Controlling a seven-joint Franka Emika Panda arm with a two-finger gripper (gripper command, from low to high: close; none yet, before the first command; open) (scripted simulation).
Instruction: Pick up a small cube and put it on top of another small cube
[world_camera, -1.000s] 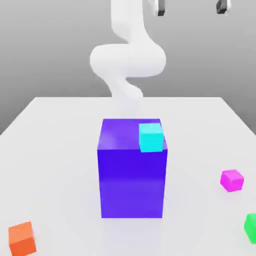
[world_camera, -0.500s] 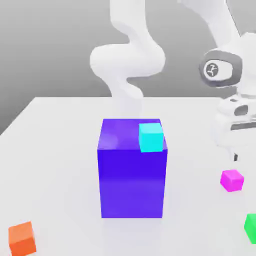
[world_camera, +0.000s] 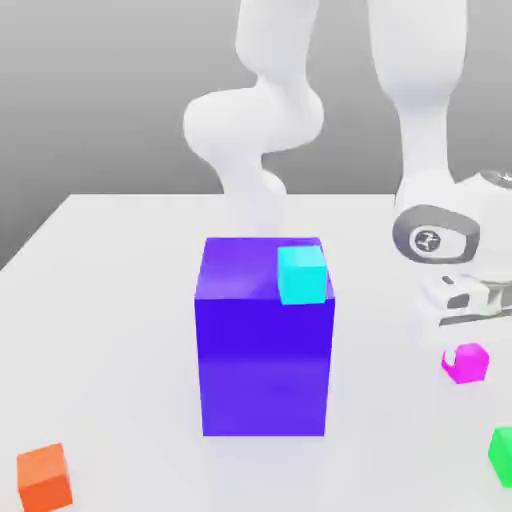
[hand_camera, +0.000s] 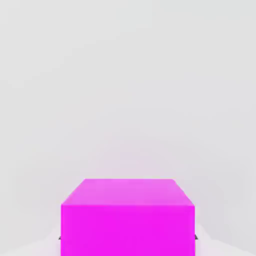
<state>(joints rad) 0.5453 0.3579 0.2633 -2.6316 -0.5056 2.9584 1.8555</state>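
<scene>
Lower now than half a second ago, the gripper (hand_camera: 128, 239) has come down onto the magenta cube (world_camera: 466, 364). From the exterior view's left, the orange cube (world_camera: 44, 479) lies on the tabletop (world_camera: 120, 330). Next, the cyan cube (world_camera: 302, 276) sits on the big blue block (world_camera: 265, 365), at its edge, maybe as the target for stacking, but I cannot be sure. Further right, the gripper is clamped on the magenta cube, one finger at each side, probably so that it can be lifted evenly. The green cube (world_camera: 503, 457) is cut off by the picture's border. Most of the fingers is hidden behind the magenta cube.
</scene>
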